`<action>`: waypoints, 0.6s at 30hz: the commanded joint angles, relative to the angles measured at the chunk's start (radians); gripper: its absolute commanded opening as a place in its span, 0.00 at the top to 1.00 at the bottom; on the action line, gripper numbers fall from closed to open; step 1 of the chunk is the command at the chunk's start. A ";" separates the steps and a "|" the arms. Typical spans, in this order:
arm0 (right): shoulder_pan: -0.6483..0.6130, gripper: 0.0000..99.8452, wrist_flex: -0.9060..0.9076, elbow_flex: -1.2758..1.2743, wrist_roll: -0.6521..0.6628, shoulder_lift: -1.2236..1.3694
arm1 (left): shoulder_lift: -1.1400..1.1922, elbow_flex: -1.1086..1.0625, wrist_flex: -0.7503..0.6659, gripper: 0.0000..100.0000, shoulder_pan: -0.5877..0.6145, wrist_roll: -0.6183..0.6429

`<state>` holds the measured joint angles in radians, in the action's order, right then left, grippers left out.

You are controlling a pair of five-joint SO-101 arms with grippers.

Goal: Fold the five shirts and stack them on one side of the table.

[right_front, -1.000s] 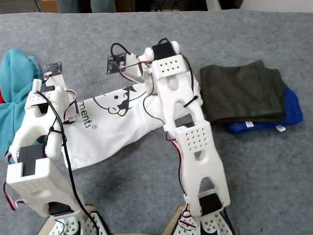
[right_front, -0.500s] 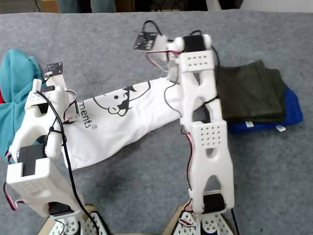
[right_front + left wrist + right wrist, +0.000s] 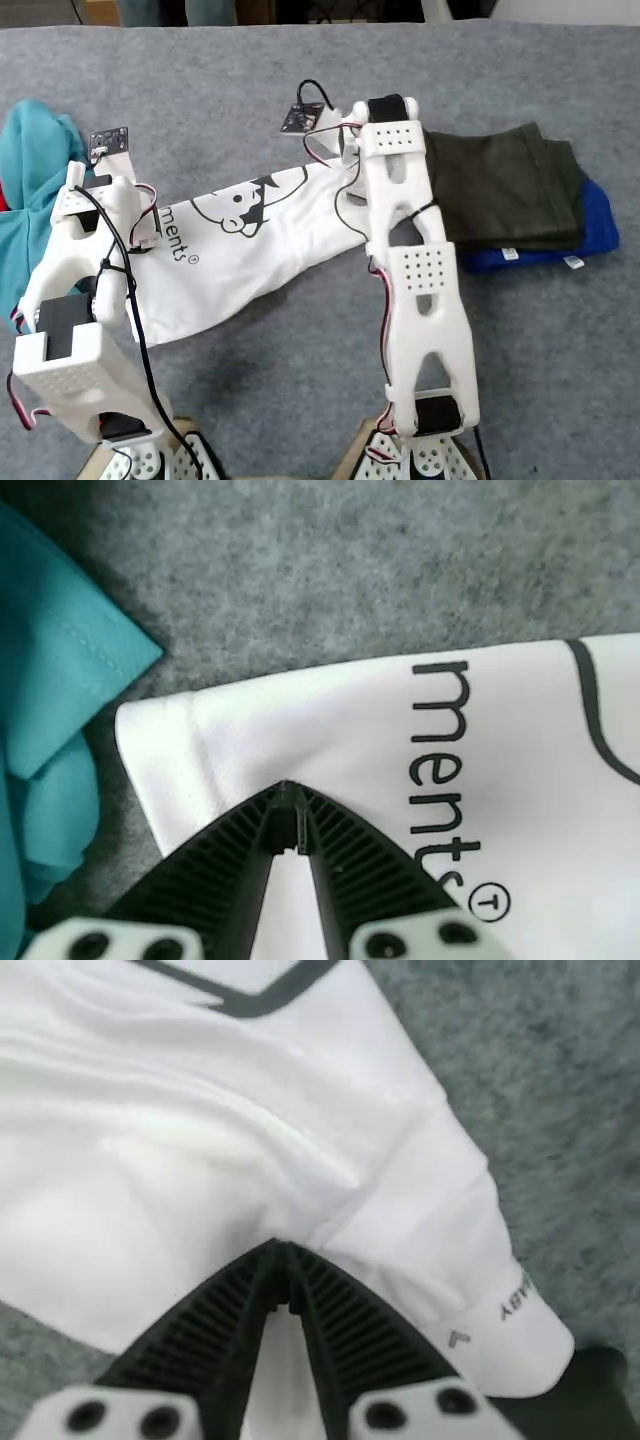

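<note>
At the far left of the high view, a crumpled teal shirt lies bunched at the edge of the grey felt-covered counter and is not yet folded. Just right of it is the left gripper. Its jaws are closed to the tips, pinching the white shirt with black lettering and a cartoon print close to its left corner. In the left wrist view the teal hem is near that corner but apart from it.

The white shirt lies flat as a long band across the middle of the frame, rising toward the upper right. At its right end the right gripper is likewise closed. Creases spread from its tips, so it appears to hold a pinch of cloth near a sleeve hem. Farther right, a folded dark olive shirt rests on a folded royal-blue shirt, forming the stack.

With two shirts stacked, the step in hand looks like folding the white shirt, gripped at both ends. The next move probably calls for the left gripper to open and let go of its corner. The cloth must be kept clear of the teal shirt and the stack.
</note>
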<state>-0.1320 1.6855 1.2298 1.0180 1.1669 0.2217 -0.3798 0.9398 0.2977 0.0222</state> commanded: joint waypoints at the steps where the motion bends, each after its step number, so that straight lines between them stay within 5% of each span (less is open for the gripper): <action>1: 0.003 0.99 0.051 0.185 -0.092 -0.039 | 0.005 0.001 -0.018 0.97 0.028 -0.009; 10: 0.029 0.99 0.087 0.390 -0.209 -0.157 | -0.229 -0.005 0.081 0.97 0.028 -0.005; 14: 0.077 0.99 0.086 0.196 -0.443 -0.361 | -0.351 -0.030 0.224 0.97 0.030 -0.008; 18: 0.092 0.99 0.083 -0.182 -0.465 -0.605 | -0.437 -0.056 0.324 0.97 0.065 -0.008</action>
<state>-0.0522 1.7637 1.2912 0.5792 0.7725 -0.1327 -0.4335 1.2022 0.3406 0.0192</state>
